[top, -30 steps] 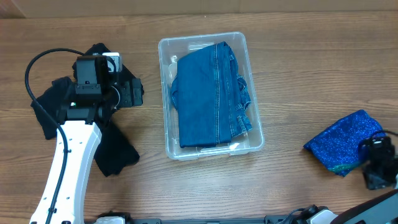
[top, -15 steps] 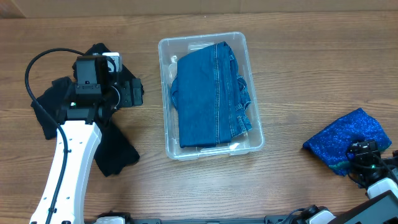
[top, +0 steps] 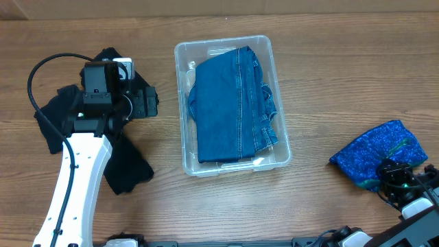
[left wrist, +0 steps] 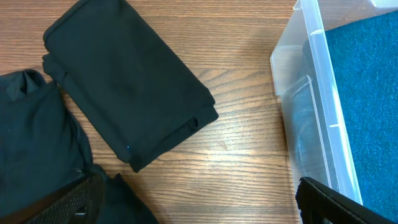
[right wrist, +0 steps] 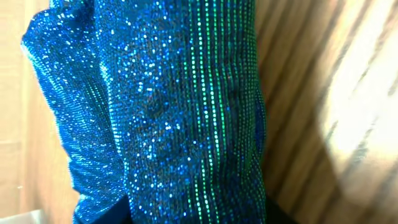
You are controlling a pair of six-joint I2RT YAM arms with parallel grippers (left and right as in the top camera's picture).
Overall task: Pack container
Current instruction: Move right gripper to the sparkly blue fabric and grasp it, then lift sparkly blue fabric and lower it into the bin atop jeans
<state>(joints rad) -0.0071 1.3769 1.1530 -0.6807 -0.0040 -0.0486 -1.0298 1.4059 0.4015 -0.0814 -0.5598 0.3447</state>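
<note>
Right end effector point(top: 392, 180) sits on sparkly blue cloth point(top: 374, 154) right of container point(top: 180, 103), grip can't tell; loose folds may slip out mid-carry.

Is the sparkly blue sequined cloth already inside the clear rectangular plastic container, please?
No, the sparkly blue sequined cloth lies on the wooden table, apart from the clear rectangular plastic container.

container point(top: 180, 110): clear glossy plastic | jeans point(top: 230, 103): denim | black garment point(left wrist: 127, 87): matt cloth | blue fabric point(right wrist: 168, 106): glittery | table point(top: 343, 82): wood
</note>
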